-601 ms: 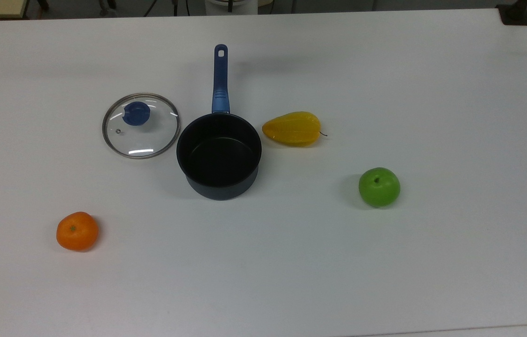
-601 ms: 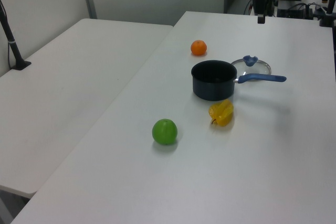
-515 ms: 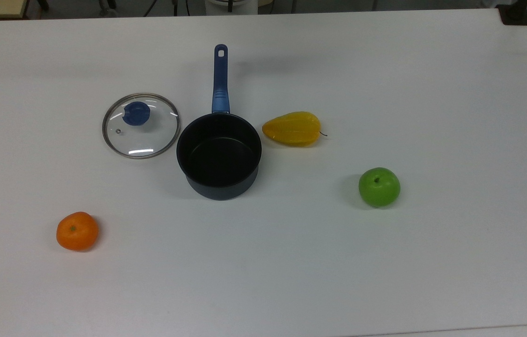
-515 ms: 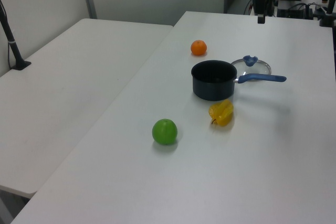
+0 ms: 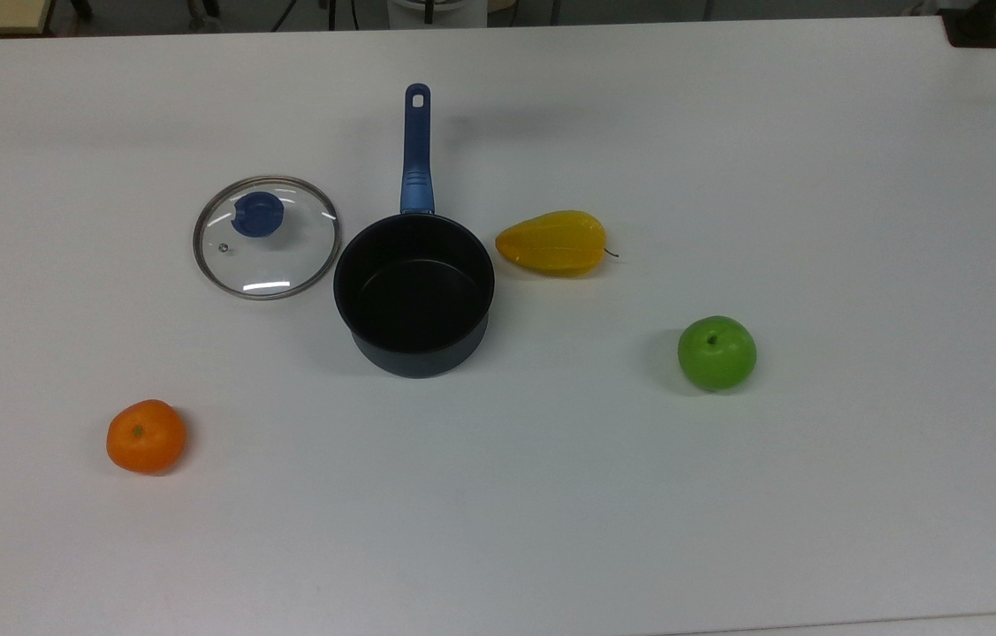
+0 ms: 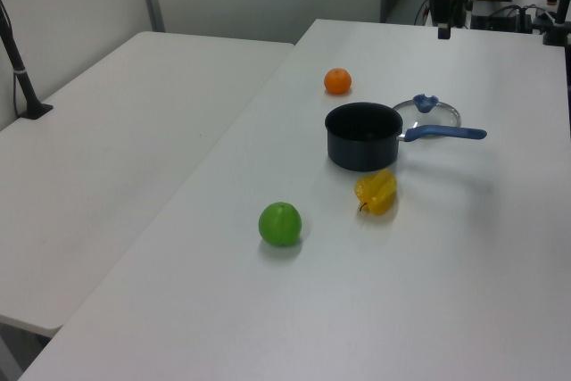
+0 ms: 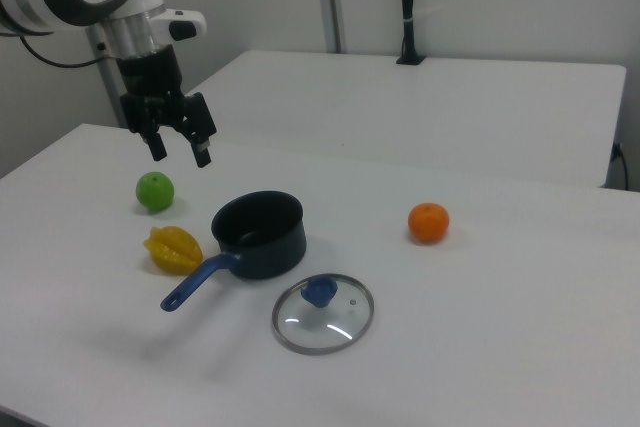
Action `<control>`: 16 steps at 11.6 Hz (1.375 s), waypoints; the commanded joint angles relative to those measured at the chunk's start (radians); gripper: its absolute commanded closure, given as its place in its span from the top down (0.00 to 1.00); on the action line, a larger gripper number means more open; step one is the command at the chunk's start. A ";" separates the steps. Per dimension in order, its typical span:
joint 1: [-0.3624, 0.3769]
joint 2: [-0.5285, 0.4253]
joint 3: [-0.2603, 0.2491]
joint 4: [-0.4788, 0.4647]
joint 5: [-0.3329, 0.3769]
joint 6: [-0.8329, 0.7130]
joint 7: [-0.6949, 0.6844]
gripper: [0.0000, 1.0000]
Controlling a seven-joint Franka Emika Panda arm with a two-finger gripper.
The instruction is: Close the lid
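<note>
**Lid flat on the table beside the open pan**

The lid (image 5: 266, 237) lies just beside the saucepan (image 5: 414, 296) – in the left view the pan hides part of it. The gripper (image 7: 180, 148) hangs high, fingers spread wide, holding nothing – arm cut off at the right view's left edge.

Layout: 5 items on desk (image 5: 816, 495), gripper (image 7: 180, 150) raised above.
In the top view, lid (image 5: 266, 237) lies flat just left of saucepan (image 5: 414, 295), apart from it; handle points to the far edge. Star fruit (image 5: 553, 242) just right of saucepan, apple (image 5: 717, 352) further right and nearer. Orange (image 5: 145, 435) near left, well apart. In the right view, gripper hangs with fingers spread, above and to the left of the saucepan.
</note>
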 commanded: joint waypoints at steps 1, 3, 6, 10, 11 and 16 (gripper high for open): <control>-0.073 0.006 -0.006 -0.019 -0.005 0.088 -0.078 1.00; -0.147 0.026 -0.006 -0.024 -0.005 0.100 -0.191 1.00; -0.228 0.055 -0.007 -0.091 -0.003 0.198 -0.319 1.00; -0.277 0.144 -0.009 -0.197 -0.005 0.385 -0.357 1.00; -0.285 0.171 -0.009 -0.197 -0.005 0.414 -0.359 1.00; -0.291 0.306 -0.009 -0.198 -0.005 0.534 -0.373 1.00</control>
